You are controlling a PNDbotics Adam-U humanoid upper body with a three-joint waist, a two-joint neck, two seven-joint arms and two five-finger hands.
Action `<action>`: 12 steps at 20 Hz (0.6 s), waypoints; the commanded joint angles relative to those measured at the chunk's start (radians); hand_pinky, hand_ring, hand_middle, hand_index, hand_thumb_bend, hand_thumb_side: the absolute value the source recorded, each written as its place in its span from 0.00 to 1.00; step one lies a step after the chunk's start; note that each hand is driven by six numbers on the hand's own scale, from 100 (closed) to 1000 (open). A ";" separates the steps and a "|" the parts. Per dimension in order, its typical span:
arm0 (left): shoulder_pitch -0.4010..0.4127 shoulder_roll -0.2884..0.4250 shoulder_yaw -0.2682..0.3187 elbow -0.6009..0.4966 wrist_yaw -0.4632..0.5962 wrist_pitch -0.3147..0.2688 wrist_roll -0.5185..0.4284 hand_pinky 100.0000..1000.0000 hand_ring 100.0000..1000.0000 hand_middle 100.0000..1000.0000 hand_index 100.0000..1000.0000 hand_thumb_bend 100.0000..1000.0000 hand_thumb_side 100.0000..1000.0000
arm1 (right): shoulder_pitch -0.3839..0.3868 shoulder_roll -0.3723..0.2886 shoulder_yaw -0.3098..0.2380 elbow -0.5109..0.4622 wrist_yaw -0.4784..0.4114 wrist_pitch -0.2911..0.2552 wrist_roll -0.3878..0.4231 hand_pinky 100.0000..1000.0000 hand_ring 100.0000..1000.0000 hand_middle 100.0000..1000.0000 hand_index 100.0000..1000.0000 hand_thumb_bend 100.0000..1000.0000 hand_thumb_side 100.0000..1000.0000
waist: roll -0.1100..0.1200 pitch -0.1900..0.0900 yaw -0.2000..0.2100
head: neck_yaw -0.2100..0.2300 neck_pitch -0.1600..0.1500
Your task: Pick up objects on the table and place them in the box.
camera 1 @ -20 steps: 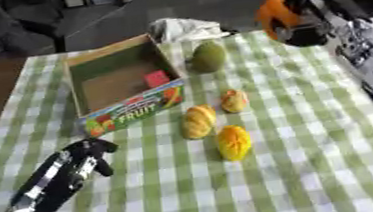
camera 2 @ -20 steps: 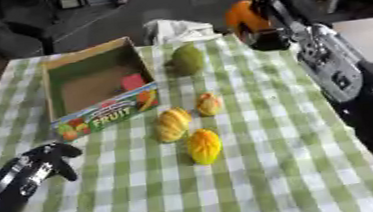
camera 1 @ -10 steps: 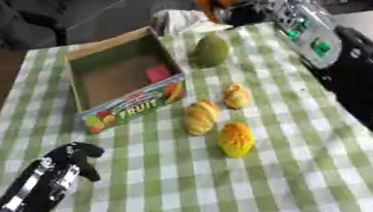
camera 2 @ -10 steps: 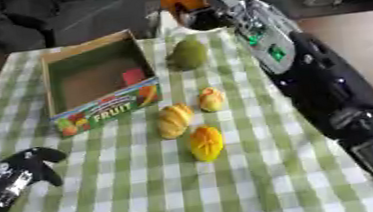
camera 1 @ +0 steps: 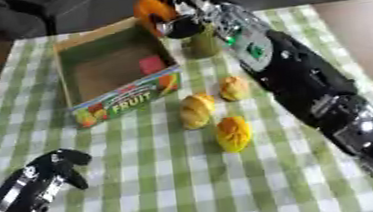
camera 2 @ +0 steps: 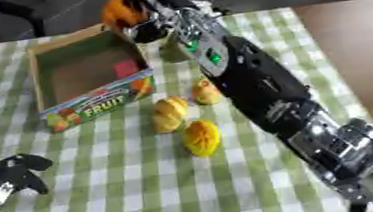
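My right hand [camera 1: 176, 16] reaches across the table to the far right corner of the cardboard fruit box [camera 1: 87, 51] and is shut on an orange fruit [camera 1: 149, 8], held just above the box's back rim. A red item [camera 1: 151, 64] lies inside the box. On the checked cloth lie a green fruit [camera 1: 203, 46] partly behind my arm, a small yellow-orange fruit [camera 1: 234, 88], a yellow fruit [camera 1: 196, 110] and an orange-yellow fruit [camera 1: 233, 133]. My left hand [camera 1: 53, 168] rests at the lower left with its fingers curled, holding nothing.
The green and white checked cloth [camera 1: 147, 193] covers the table, with bare wooden table [camera 1: 368, 42] showing at the right. My right forearm [camera 1: 302, 80] lies diagonally over the right side of the cloth. Dark floor and furniture lie beyond the far edge.
My right hand has carried the orange fruit leftward from the table's far right to the box's far corner. The camera has also shifted. My left hand stays at the lower left.
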 commanded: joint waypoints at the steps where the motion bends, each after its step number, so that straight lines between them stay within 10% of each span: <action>1: -0.013 0.013 -0.011 -0.018 0.008 -0.002 -0.014 0.55 0.47 0.66 0.67 0.00 0.72 | -0.027 0.017 -0.019 0.050 0.026 -0.014 0.006 0.64 0.80 0.38 0.46 0.00 0.00 | 0.002 -0.011 0.007 | -0.019 0.005; 5: -0.015 0.012 -0.012 -0.019 0.009 -0.002 -0.017 0.55 0.47 0.66 0.67 0.00 0.72 | -0.024 0.026 -0.018 0.085 0.087 -0.016 0.034 0.68 0.87 0.67 0.85 0.13 0.53 | -0.002 -0.011 0.010 | -0.021 0.005; 12: -0.017 0.012 -0.011 -0.020 0.009 -0.001 -0.016 0.55 0.47 0.66 0.67 0.00 0.72 | -0.029 0.015 -0.020 0.000 0.254 0.100 -0.055 0.68 0.88 0.77 0.89 0.22 0.54 | -0.002 -0.010 0.004 | -0.020 0.005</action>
